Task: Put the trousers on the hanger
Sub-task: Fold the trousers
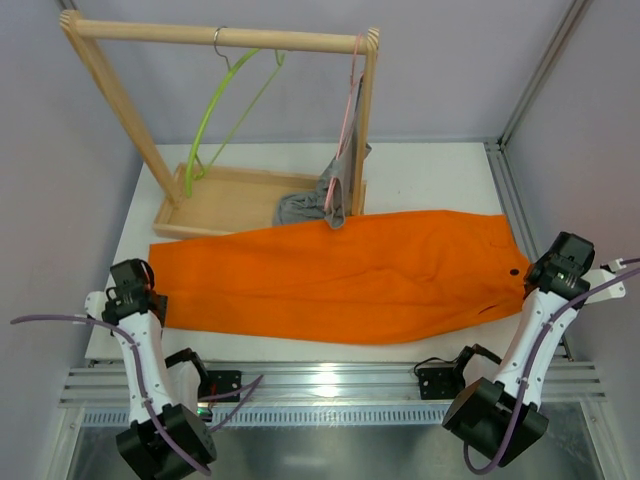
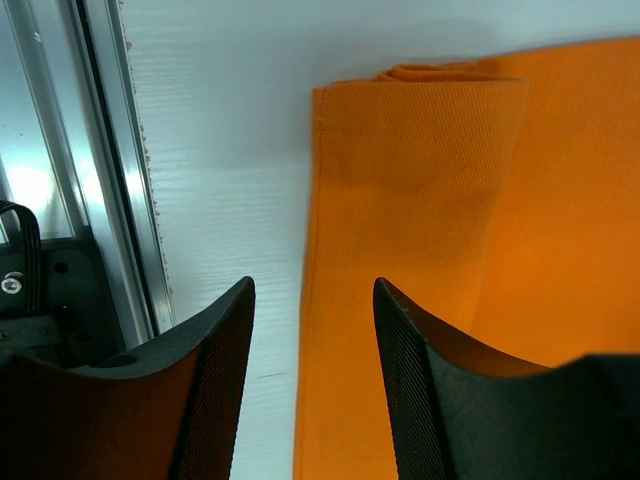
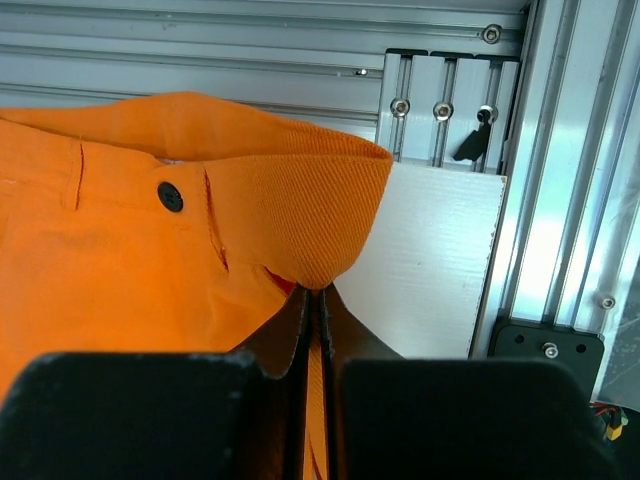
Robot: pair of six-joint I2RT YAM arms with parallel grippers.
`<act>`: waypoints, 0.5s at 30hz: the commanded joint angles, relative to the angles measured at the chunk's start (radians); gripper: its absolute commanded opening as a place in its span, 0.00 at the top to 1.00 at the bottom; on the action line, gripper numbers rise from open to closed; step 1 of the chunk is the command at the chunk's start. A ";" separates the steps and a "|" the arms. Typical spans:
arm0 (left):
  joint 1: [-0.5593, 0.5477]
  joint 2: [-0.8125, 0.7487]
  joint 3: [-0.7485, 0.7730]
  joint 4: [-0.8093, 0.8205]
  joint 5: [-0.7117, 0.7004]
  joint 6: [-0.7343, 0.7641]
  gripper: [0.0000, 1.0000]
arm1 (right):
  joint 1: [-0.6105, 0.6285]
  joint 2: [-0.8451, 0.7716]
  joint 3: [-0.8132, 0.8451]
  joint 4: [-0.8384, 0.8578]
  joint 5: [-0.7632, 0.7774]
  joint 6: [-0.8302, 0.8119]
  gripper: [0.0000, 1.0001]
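Two arms stand at the lower corners of the top view, one at each end of the trousers point(image 1: 340, 280). Find the trousers spread flat across the middle of the table point(image 1: 430, 170), waistband at the right of the frame and leg ends at the left. Check the right gripper point(image 3: 312, 300) in its wrist view: the jaws are pressed together on a fold of the waistband, which rises in a hump just above the fingertips, with the button point(image 3: 170, 196) to its left. Check the left gripper point(image 2: 312, 290) in its wrist view: the jaws stand apart and clamp nothing, and the hem edge runs up the frame through the gap, one finger over cloth and the other over bare table. You cannot tell whether these fingers touch the cloth. Find the hanger point(image 1: 215, 110) at the upper left of the top view, hooked on the top rail of the rack point(image 1: 290, 40). At the right end of that rail, a pink hanger point(image 1: 350, 90) carries a grey garment point(image 1: 310, 205) whose lower end reaches the trousers' upper edge.
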 commanded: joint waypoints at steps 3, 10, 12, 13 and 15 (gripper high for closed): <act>0.004 0.077 -0.016 0.064 -0.076 -0.081 0.47 | -0.004 0.033 0.009 0.062 0.008 -0.001 0.96; 0.005 0.108 -0.135 0.231 -0.047 -0.104 0.46 | -0.004 0.048 -0.015 0.088 0.006 0.006 0.96; 0.005 0.140 -0.155 0.242 -0.053 -0.111 0.45 | -0.004 0.050 -0.030 0.115 0.006 0.002 0.96; 0.005 0.162 -0.160 0.256 -0.060 -0.110 0.45 | -0.004 0.062 -0.031 0.115 0.011 0.000 0.96; 0.004 0.183 -0.158 0.274 -0.066 -0.090 0.46 | -0.004 0.074 -0.026 0.114 0.014 -0.003 0.96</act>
